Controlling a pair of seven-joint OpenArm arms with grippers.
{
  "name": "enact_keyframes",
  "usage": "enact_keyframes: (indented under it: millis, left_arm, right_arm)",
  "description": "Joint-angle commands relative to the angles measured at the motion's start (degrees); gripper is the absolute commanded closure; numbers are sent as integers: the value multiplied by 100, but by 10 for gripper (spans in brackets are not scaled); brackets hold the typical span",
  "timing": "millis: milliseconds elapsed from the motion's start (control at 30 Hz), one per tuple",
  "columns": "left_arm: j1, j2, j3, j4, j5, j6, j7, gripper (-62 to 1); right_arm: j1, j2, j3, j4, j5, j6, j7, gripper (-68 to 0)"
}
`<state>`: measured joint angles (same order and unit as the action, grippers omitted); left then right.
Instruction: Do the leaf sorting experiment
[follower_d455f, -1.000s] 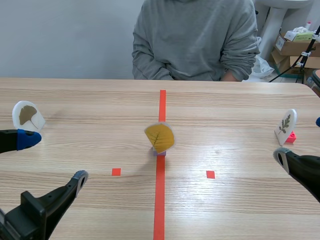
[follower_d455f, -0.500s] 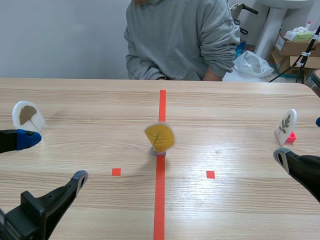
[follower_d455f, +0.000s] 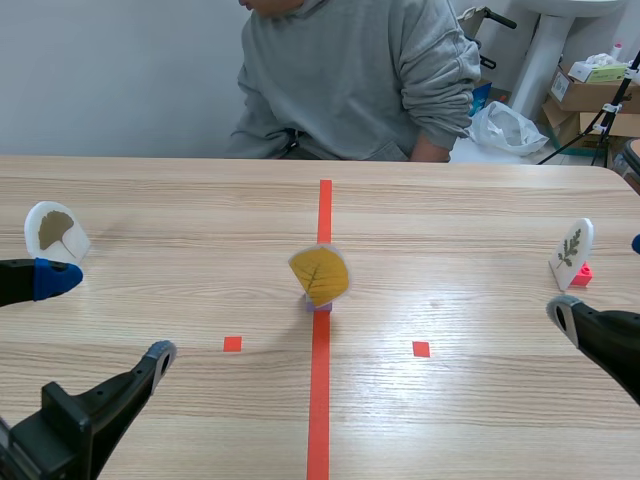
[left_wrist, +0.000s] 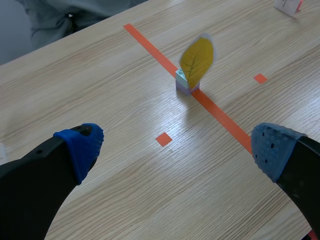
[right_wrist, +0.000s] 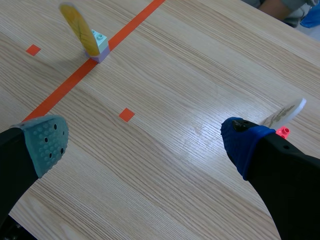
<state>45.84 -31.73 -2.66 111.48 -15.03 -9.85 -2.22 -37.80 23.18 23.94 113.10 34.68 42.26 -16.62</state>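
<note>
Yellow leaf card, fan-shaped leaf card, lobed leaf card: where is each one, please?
yellow leaf card (follower_d455f: 320, 274), scene view, middle of the leaf.
fan-shaped leaf card (follower_d455f: 55, 230), scene view, on the brown leaf.
lobed leaf card (follower_d455f: 573, 245), scene view, on the dark leaf.

Yellow leaf card (follower_d455f: 320, 274), lilac-mint block (left_wrist: 184, 85); grey sweatshirt (follower_d455f: 350, 70); wood-grain table (follower_d455f: 450, 220).

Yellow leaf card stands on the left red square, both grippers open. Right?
No. The yellow leaf card stands on the centre tape line, not the left square, as the scene view shows. The left gripper and right gripper are open.
</note>
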Motion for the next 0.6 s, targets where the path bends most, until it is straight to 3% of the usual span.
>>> enact_keyframes:
  millis: [0, 400, 567]
  left_arm:
    - [-33, 28, 4, 28, -35, 7, -94, -623]
    - [-33, 28, 4, 24, -35, 7, -57, -623]
    - [-131, 70, 4, 22, -26, -2, 262, -623]
  right_arm:
    - [50, 31, 46, -7, 37, 46, 68, -632]
    - [50, 31, 46, -7, 39, 46, 68, -632]
    - [50, 31, 46, -7, 39, 46, 70, -632]
